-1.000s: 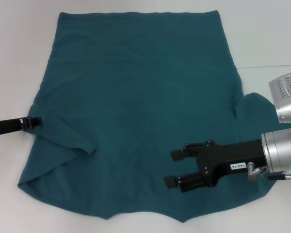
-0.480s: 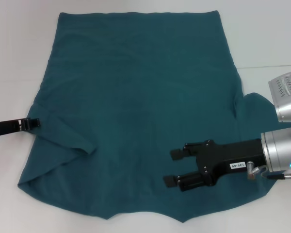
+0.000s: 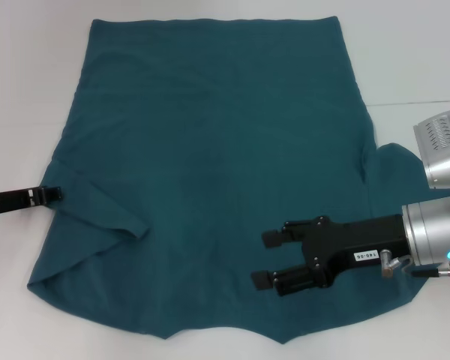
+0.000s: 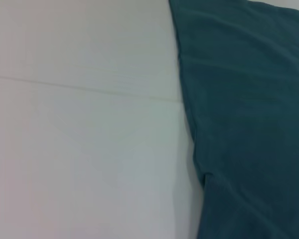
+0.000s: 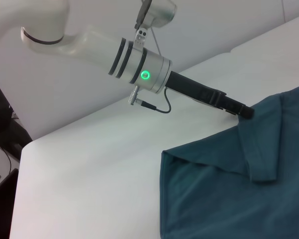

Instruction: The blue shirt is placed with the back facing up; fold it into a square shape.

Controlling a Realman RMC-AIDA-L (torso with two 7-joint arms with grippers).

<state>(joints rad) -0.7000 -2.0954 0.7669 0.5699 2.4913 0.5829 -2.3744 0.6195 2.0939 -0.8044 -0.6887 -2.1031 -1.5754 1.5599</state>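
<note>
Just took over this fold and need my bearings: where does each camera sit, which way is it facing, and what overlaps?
Head: above, looking down on the blue shirt; right gripper open over it, left gripper at its left edge.
Left wrist: faces down at the white table and the shirt's edge; no own fingers.
Right wrist: looks across the table at the left gripper.
Shared: the shirt's folded left sleeve.

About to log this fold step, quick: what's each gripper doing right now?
Left gripper: at the blue shirt's left sleeve edge; open or shut cannot be told.
Right gripper: open, holding nothing, over the shirt's lower right part.
</note>
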